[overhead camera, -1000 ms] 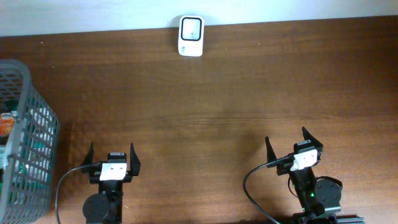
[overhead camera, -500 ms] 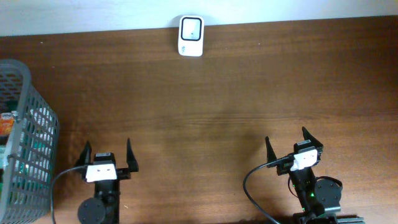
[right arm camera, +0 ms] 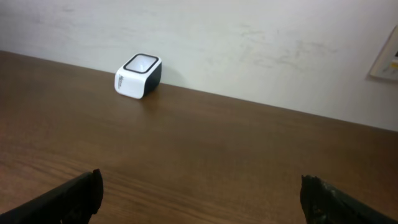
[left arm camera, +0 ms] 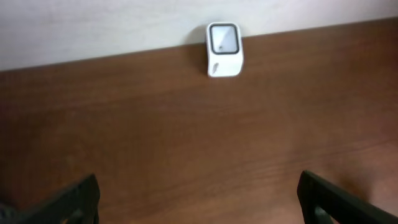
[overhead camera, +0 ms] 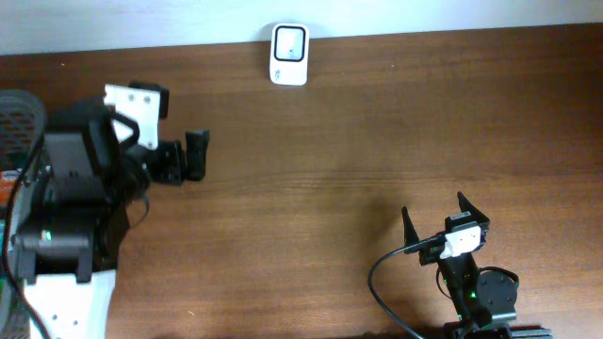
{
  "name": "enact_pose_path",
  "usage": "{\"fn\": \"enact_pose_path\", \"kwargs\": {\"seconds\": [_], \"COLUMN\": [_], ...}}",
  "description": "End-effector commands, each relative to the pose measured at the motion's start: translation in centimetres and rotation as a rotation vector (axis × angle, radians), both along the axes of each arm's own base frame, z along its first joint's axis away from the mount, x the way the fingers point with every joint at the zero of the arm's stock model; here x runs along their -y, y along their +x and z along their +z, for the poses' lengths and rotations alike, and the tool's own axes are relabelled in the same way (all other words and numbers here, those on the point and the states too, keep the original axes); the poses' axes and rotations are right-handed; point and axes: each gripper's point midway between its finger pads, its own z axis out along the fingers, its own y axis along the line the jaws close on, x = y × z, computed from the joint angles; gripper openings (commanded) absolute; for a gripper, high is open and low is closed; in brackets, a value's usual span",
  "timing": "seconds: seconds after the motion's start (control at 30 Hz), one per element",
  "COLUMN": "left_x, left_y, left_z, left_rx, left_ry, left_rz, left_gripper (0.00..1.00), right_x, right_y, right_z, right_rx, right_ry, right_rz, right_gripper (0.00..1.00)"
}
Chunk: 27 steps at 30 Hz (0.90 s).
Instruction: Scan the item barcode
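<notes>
Progress: nothing scanned yet; no item in either claw; picking, carrying and showing the barcode all left to do, by the look of it.
Left claw (overhead camera: 198, 155): jaws spread wide, nothing between them; at 9 o'clock, just beside basket (overhead camera: 21, 104).
Right claw (overhead camera: 435, 215): jaws wide apart, nothing held; at 5 o'clock, low over tabletop (overhead camera: 330, 169).
Item: cannot be made out; probably in basket, mostly hidden under left arm.
Scanner (overhead camera: 289, 42): small white block, dark-framed window facing up; at 12 o'clock, at tabletop's far edge.

Black arms (overhead camera: 468, 282), white wrist blocks (overhead camera: 460, 239), black cable (overhead camera: 372, 275).
</notes>
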Motion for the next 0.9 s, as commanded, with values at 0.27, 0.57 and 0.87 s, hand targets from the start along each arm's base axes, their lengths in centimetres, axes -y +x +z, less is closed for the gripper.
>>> {"fn": "enact_pose_path", "kwargs": {"seconds": [0.27,0.57,0.87], "left_x": [-4.8,-22.7,-31.0], "left_y": [1.1,-7.2,-12.3], "left_z": [3.3,10.1,-1.2], "left_rx": [-0.039,0.118,-0.283], "left_ry": [-0.086,-0.241,-0.233], "left_rz": [0.239,1.009,1.474], "left_gripper": [0.95,1.00,1.00], "right_x": [-0.1,-0.1,-1.0], "right_y": [0.0,0.0,-0.2], "right_z": [-0.3,-0.3,-0.3], "right_rx": [-0.006,-0.006,-0.006], "right_ry": [0.004,0.004,0.004], "right_rz": [0.003,0.004,0.038], "right_gripper": [0.98,0.98,0.98]}}
